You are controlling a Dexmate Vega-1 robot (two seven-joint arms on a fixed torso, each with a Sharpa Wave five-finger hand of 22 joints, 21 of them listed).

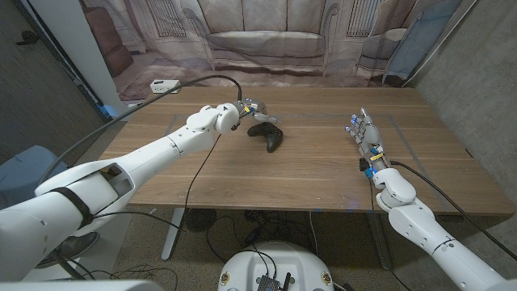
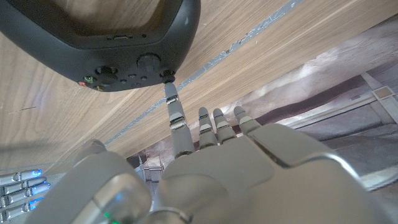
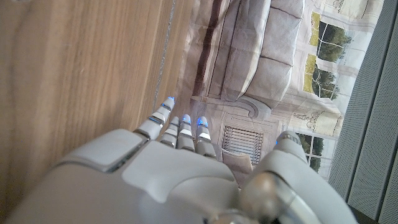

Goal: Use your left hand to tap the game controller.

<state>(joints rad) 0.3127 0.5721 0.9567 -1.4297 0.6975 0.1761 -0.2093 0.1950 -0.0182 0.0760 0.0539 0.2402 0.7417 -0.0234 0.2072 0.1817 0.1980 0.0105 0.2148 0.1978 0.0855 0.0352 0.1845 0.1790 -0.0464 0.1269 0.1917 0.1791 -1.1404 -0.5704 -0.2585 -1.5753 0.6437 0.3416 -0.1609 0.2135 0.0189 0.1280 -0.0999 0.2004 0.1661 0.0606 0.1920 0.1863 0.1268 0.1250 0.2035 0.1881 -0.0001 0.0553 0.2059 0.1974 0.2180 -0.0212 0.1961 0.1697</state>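
Touching the black game controller [image 2: 102, 40], the left hand [image 2: 205, 168] extends one fingertip, holding nothing; no legible writing.

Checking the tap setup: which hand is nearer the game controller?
Left. The left hand is right at the game controller, one fingertip meeting its edge in the left wrist view. The right hand stands well off to the controller's right, fingers apart.

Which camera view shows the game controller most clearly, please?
The left wrist view: the controller is close, its buttons and stick are visible, and a finger of the left hand touches its edge. The head view shows it whole but small.
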